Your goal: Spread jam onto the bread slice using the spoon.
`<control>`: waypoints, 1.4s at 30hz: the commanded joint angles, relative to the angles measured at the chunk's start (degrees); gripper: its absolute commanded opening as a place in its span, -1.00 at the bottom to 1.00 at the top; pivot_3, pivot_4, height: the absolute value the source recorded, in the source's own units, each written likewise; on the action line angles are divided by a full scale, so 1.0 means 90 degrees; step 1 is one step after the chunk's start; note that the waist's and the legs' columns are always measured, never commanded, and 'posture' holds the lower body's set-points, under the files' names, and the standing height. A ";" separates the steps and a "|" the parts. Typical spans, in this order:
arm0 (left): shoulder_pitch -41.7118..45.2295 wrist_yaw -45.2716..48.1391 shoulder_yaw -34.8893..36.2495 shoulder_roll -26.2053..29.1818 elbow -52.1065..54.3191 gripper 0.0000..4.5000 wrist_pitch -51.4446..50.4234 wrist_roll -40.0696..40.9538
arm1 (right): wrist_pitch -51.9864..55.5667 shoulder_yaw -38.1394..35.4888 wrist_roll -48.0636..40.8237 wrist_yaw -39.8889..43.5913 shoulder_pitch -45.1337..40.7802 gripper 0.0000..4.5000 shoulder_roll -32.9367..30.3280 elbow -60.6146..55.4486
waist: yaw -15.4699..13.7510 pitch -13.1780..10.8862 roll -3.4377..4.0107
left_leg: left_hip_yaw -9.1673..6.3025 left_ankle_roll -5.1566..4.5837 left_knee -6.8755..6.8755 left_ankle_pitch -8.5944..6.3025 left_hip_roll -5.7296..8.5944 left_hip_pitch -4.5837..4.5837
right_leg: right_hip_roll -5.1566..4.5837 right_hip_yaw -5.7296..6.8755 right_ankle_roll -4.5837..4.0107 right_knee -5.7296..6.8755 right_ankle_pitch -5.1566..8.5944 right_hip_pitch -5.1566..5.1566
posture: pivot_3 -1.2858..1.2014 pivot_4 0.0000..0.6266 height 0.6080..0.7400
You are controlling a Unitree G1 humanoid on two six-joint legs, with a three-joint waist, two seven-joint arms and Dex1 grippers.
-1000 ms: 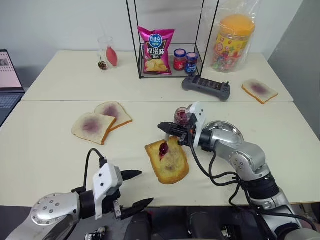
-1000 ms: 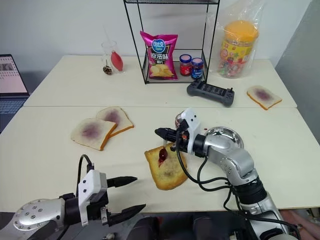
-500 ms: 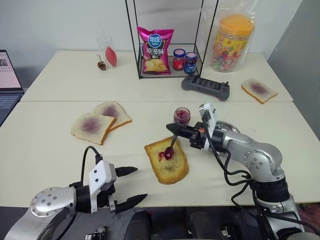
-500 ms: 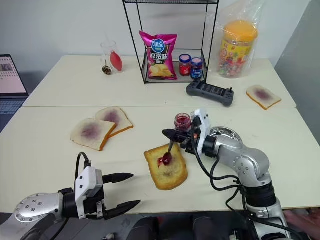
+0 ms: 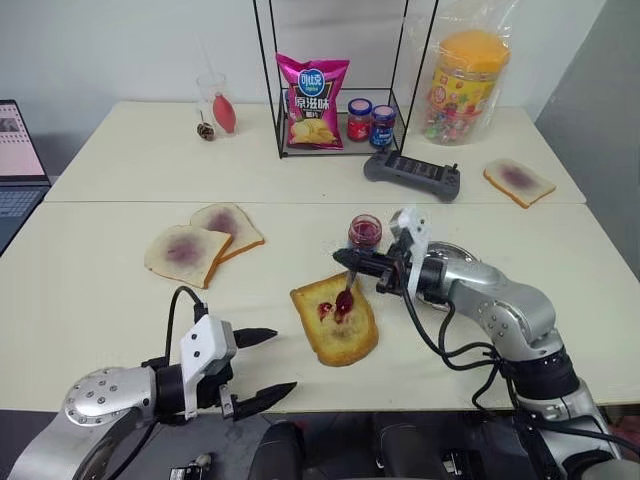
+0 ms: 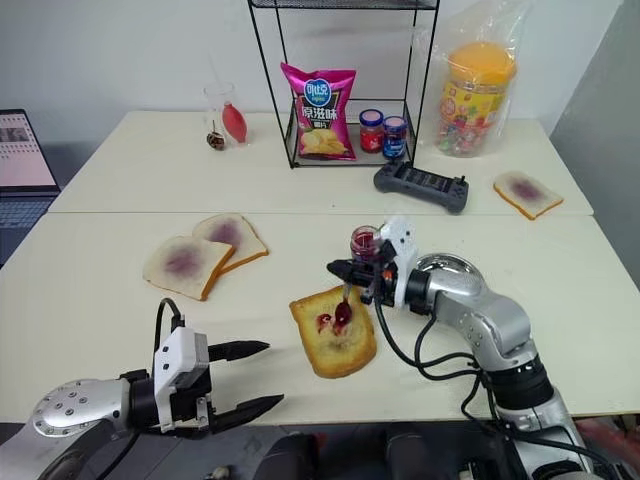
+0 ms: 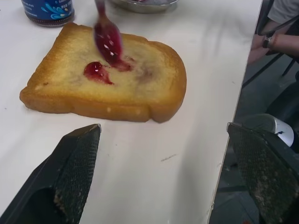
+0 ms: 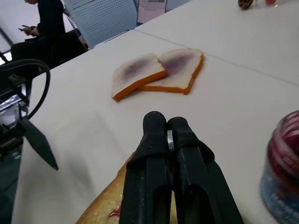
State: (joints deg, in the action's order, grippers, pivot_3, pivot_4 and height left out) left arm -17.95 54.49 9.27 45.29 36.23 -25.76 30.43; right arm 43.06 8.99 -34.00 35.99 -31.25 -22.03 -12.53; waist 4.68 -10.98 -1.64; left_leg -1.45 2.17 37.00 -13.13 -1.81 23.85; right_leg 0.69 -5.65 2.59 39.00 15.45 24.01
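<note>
The toasted bread slice [image 5: 335, 320] lies on the table's near middle, with a dab of jam [image 7: 97, 72] on its top. My right gripper [image 5: 345, 258] is shut on the spoon's [image 5: 346, 295] handle. The spoon hangs down from it, and its jam-coated bowl [image 7: 107, 39] rests on the slice's centre. The small jam jar [image 5: 364, 231] stands just behind the bread, beside the right gripper. My left gripper [image 5: 270, 365] hovers open near the table's front edge, left of the slice, with nothing between its fingers [image 7: 77, 163].
Two pale slices with purple spots [image 5: 205, 245] lie to the left, another [image 5: 518, 180] at far right. A metal bowl [image 7: 145, 3] sits to the right of the bread. Behind are a black controller [image 5: 412, 172], a wire rack with a chip bag [image 5: 310, 100], two lidded jars [image 5: 370, 120], and a candy tub [image 5: 463, 85].
The right gripper carried the spoon from the slice's left edge toward its centre, leaving a dab of jam behind. The left gripper has stayed open and nearly in place.
</note>
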 commanded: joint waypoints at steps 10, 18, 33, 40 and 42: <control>0.0545 -0.0099 0.0157 0.0238 0.0445 1.00 -0.0548 0.0428 | 0.1841 -0.1685 -0.2084 -0.1220 -0.0432 -0.98 0.1266 0.0090 | 0.0012 0.0000 0.0000 | -0.0006 0.0000 -0.0011 0.0000 -0.0008 0.0004 | 0.0007 0.0005 -0.0005 0.0002 0.0003 0.0004 | 0.03 -0.52 1.00; 0.0986 -0.0505 0.0167 0.0398 0.0879 1.00 -0.1286 0.0950 | 0.1803 -0.1255 -0.1703 -0.1509 -0.0141 -0.98 0.1752 0.0487 | 0.0017 0.0000 0.0000 | -0.0002 0.0000 -0.0008 0.0000 -0.0005 0.0004 | 0.0006 0.0002 -0.0003 0.0002 0.0002 0.0005 | 0.03 -0.52 1.00; 0.0870 -0.0692 0.0143 0.0488 0.1033 1.00 -0.1487 0.1042 | 0.0933 -0.0896 -0.0718 -0.0583 0.0021 -0.98 0.0738 0.0671 | 0.0012 0.0000 0.0000 | -0.0005 0.0000 -0.0008 0.0000 -0.0004 0.0001 | 0.0007 0.0004 -0.0003 0.0002 0.0002 0.0003 | 0.03 -0.52 1.00; -0.0215 -0.0239 0.0259 0.0382 0.0754 1.00 -0.0618 0.0504 | 0.1475 -0.1392 -0.1321 -0.0792 -0.0263 -0.98 0.0635 0.0333 | 0.0012 0.0000 0.0000 | -0.0001 0.0000 -0.0008 0.0000 -0.0004 0.0001 | 0.0006 0.0000 -0.0004 0.0002 0.0002 0.0004 | 0.03 -0.52 1.00; -0.0460 -0.0168 0.0262 0.0334 0.0715 1.00 -0.0396 0.0394 | 0.1758 -0.1561 -0.1642 -0.0950 -0.0339 -0.98 0.0792 0.0229 | 0.0012 0.0000 0.0000 | -0.0002 0.0000 -0.0008 0.0000 -0.0004 0.0002 | 0.0005 0.0001 -0.0004 0.0001 0.0003 0.0004 | 0.03 -0.52 1.00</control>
State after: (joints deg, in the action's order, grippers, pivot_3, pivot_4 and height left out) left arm -20.63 51.75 10.77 48.89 42.10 -32.57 35.19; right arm 56.29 -2.39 -44.19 28.79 -32.36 -16.26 -6.84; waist 4.78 -10.99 -1.64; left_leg -1.46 2.17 36.92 -13.13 -1.87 23.87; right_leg 0.74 -5.66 2.55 39.00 15.47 24.06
